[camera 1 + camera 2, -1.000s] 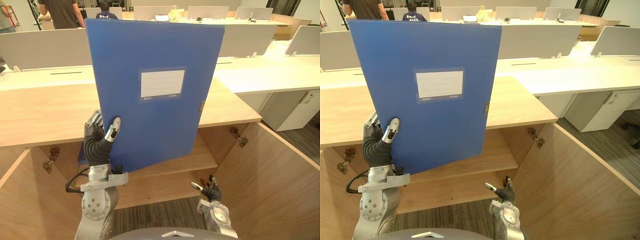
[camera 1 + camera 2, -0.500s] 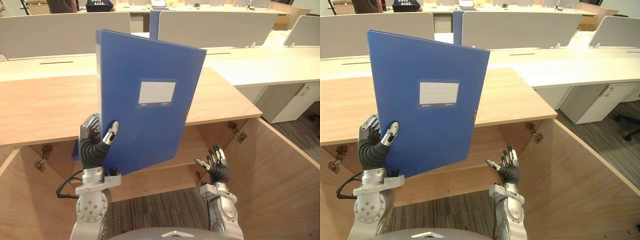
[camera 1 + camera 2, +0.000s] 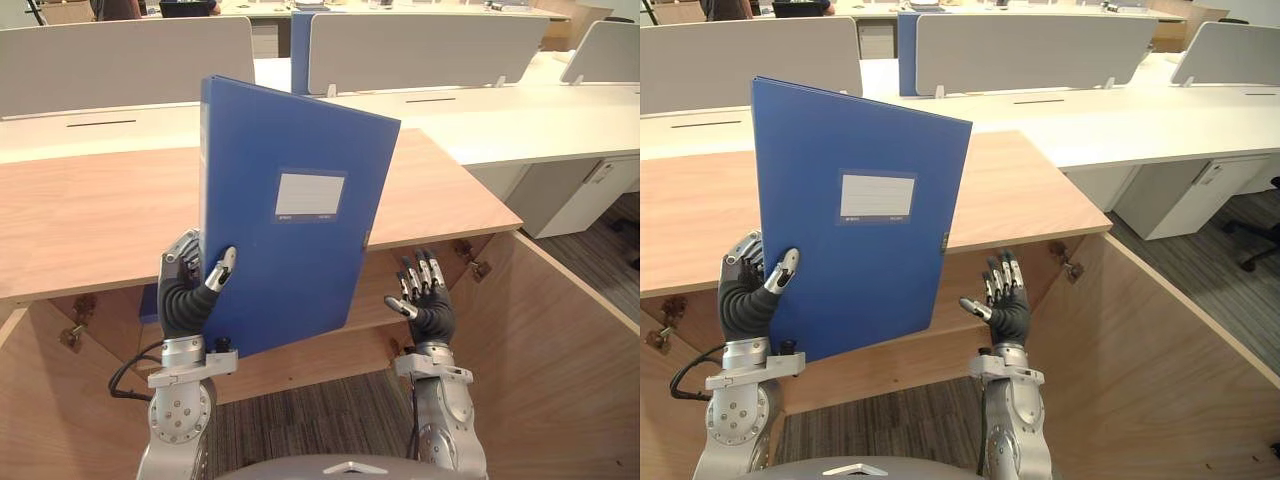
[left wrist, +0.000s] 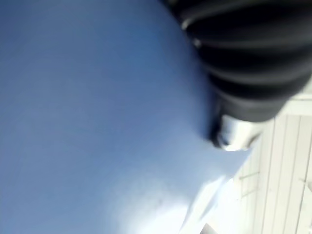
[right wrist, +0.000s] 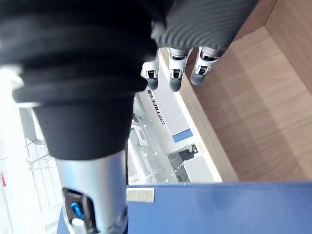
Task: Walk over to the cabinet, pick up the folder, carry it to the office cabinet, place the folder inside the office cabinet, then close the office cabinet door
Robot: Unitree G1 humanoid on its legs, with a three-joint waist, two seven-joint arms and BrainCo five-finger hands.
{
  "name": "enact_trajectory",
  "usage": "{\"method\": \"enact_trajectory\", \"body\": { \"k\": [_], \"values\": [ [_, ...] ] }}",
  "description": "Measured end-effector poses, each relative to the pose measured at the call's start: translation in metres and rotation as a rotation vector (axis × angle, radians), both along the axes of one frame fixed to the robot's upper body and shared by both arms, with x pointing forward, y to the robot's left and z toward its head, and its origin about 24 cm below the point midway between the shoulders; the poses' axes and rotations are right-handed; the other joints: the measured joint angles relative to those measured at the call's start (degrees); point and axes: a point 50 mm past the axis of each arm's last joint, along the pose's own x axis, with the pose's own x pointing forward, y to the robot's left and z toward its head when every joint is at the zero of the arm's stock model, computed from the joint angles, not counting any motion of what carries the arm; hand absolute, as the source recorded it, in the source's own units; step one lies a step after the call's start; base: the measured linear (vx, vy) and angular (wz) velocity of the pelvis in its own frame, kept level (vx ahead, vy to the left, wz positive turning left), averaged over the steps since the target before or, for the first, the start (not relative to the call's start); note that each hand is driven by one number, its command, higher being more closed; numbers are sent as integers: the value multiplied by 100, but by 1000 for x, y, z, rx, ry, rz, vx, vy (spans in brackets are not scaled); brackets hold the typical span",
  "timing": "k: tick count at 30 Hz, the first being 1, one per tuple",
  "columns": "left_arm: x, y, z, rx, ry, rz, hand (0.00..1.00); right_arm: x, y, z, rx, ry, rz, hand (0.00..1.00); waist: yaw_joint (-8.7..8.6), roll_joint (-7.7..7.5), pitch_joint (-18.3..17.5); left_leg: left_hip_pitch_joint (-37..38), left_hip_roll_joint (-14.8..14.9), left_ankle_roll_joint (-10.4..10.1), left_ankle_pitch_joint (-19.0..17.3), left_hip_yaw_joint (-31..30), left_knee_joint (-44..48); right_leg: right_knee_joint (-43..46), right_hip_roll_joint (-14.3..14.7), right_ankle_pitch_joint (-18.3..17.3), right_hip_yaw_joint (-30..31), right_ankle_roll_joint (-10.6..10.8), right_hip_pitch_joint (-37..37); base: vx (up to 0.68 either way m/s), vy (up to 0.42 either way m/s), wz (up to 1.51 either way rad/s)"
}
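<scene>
Risen since earlier: right hand [image 3: 425, 305], fingers spread, beside folder [image 3: 290, 200]; left hand [image 3: 185, 295] pinches its lower corner. Steady the free edge first.

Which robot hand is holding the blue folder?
The left robot hand, thumb clamped on the folder near its lower corner; the right robot hand is open, holding nothing.

Rows of white desks [image 3: 540, 115] run across a brightly lit office, split by low grey screens [image 3: 430, 50], with a white drawer unit [image 3: 580, 195] under the right-hand desk, dark striped carpet [image 3: 300, 425] below and what may be a dark chair [image 3: 1258, 228] at the right edge.
</scene>
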Motion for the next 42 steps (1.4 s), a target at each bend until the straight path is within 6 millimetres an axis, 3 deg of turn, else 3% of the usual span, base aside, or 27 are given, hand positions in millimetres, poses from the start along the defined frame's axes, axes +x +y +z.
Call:
{"method": "enact_trajectory", "body": {
  "k": [14, 35, 36, 42],
  "values": [
    [3, -10, 5, -45, -35, -113, 100, 17, 28, 25, 48, -143, 201, 0, 70, 1, 1, -35, -15, 45, 26, -30, -28, -31, -11, 7, -35, -2, 0, 2, 0, 1],
    [7, -8, 12, -86, -77, -227, 100, 24, 26, 28, 13, -185, 329, 0, 90, -9, -14, -98, -102, 115, 92, -166, -33, 46, -95, -39, -167, -32, -19, -5, 3, 3],
    [7, -7, 12, -86, -77, -238, 100, 24, 26, 27, 11, -184, 343, 100, 91, -14, -20, -104, -101, 117, 99, -170, -33, 46, -95, -38, -171, -32, -21, 0, 0, 0],
    [7, -4, 12, -96, -75, -320, 100, 23, 24, 23, -47, -165, 428, 100, 108, -47, -105, -177, -101, 125, 122, -174, -32, 47, -94, -32, -173, -36, -96, 0, 0, 0]
  ]
}}
